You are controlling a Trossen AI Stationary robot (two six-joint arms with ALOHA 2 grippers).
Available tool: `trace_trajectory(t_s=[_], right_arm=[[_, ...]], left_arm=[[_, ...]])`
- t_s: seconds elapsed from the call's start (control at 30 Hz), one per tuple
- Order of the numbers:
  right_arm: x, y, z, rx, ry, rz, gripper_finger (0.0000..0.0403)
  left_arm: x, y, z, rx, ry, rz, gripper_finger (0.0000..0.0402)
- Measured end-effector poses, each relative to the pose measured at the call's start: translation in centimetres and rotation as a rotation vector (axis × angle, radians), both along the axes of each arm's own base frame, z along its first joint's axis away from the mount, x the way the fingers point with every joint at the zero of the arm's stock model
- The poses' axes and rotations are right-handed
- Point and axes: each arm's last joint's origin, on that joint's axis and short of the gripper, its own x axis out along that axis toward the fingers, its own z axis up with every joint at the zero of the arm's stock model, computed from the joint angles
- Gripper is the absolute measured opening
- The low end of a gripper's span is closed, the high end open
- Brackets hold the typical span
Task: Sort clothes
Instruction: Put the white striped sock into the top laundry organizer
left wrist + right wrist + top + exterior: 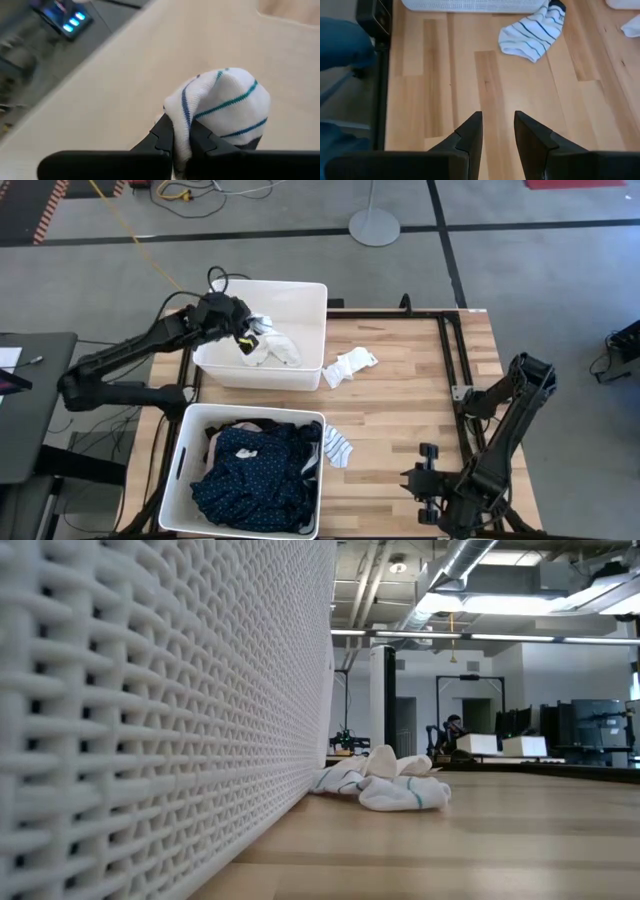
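My left gripper (245,335) is over the far white bin (300,292), shut on a white sock with blue and teal stripes (220,105). More white cloth (280,352) lies in that bin. A white sock pair (350,366) lies on the table beside the bin and also shows in the low view (392,787). A striped sock (337,446) lies beside the near bin (180,470), which holds the navy dotted piece (255,470). My right gripper (497,130) is open and empty over bare table at the near right, well short of the striped sock (532,32). My left gripper pinches a fold of the striped sock (181,131) between its two fingers (162,134). The rest of the sock bunches up past the fingertips, over the inside of the far bin. Whether the sock touches the cloth below, I cannot tell.
A black frame rail (452,350) runs along the table's right side. The near bin's woven wall (150,690) fills the left of the low view. Bare wood lies between the bins and my right arm (500,430).
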Motion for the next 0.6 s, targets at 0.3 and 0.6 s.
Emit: trace_trajectory(t_s=[0.3,0.6], right_arm=[[0.1,-0.1,-0.2,-0.025,-0.062,-0.021,0.0128],[0.7,-0.3,-0.7,-0.080,-0.090,-0.052,0.0128]], left_arm=[[0.3,0.6,-1.4,-0.127,0.053,-0.064,0.0063],[-0.1,-0.1,0.9,-0.220,0.022,-0.143,0.0212]])
